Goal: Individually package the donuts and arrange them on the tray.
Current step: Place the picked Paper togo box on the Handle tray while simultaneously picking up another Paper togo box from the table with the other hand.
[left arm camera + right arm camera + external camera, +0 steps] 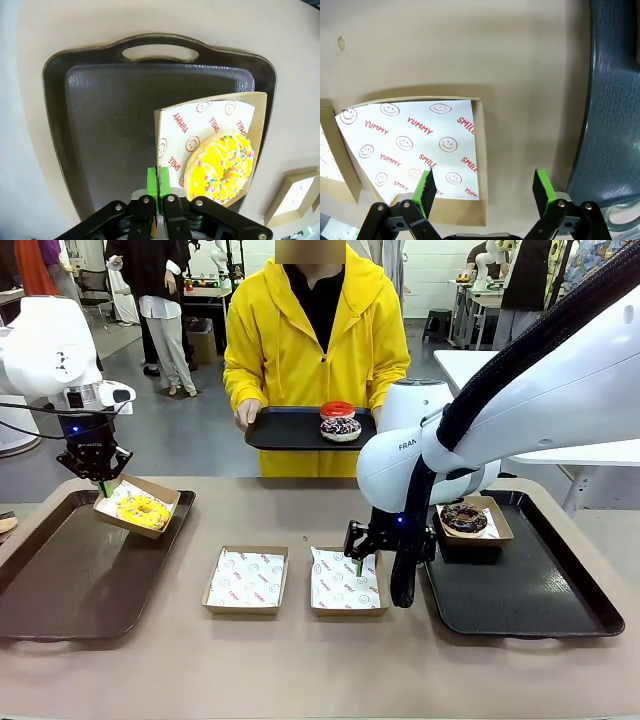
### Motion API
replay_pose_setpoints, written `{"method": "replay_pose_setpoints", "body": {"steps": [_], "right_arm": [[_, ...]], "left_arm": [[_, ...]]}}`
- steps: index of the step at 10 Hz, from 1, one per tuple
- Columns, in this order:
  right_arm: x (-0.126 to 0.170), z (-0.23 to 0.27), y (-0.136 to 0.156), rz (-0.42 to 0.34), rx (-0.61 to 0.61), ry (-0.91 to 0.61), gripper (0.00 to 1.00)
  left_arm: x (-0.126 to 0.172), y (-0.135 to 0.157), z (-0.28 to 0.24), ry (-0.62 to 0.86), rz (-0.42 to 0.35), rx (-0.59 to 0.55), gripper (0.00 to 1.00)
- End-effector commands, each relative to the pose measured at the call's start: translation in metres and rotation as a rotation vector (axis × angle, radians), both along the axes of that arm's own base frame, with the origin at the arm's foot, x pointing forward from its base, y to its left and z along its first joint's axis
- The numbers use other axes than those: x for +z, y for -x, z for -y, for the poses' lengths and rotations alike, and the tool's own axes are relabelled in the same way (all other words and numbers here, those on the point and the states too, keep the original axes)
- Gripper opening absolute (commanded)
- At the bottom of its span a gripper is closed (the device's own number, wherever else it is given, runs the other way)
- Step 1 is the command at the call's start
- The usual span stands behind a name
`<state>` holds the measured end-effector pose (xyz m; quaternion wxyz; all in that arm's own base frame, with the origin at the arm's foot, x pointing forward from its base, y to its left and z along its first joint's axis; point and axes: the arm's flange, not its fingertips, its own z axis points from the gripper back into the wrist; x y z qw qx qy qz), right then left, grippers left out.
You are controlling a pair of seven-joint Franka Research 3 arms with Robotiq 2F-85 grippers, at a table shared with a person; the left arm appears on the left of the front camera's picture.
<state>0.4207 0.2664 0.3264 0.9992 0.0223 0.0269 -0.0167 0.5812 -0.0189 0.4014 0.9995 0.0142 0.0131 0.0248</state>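
Yellow donut point(144, 511) sits in the tilted box point(168, 492), upper left of the front view. My left fingers point(152, 182) are pinched tight on that box's rim, holding it over the far right corner of the left tray point(60, 580). Whether a box corner touches the tray, I can't tell.

Lower centre, my right fingers point(426, 186) are spread wide above an empty box point(481, 150). One pad is over its printed paper, and the other is past the rim over the bare surface point(300, 670). A second empty box point(246, 580) lies just left of it.

Chocolate donut point(463, 517) rests in a third box point(497, 525) at the far end of the right tray point(520, 590).

Top centre, a person's hand point(245, 415) holds a black tray point(285, 430), with the red donut point(337, 409) behind the purple donut point(341, 427).
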Motion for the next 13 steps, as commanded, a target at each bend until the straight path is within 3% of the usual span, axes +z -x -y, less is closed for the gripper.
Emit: {"method": "replay_pose_setpoints", "body": {"steps": [1,13], "right_arm": [[-0.002,-0.001,0.0,-0.009,0.003,0.004,1.0],[-0.014,-0.005,0.001,-0.022,-0.011,0.009,1.0]], "left_arm": [[-0.006,-0.011,0.003,0.01,0.014,-0.023,0.01],[-0.025,-0.017,0.009,-0.006,0.034,-0.026,0.01]]}}
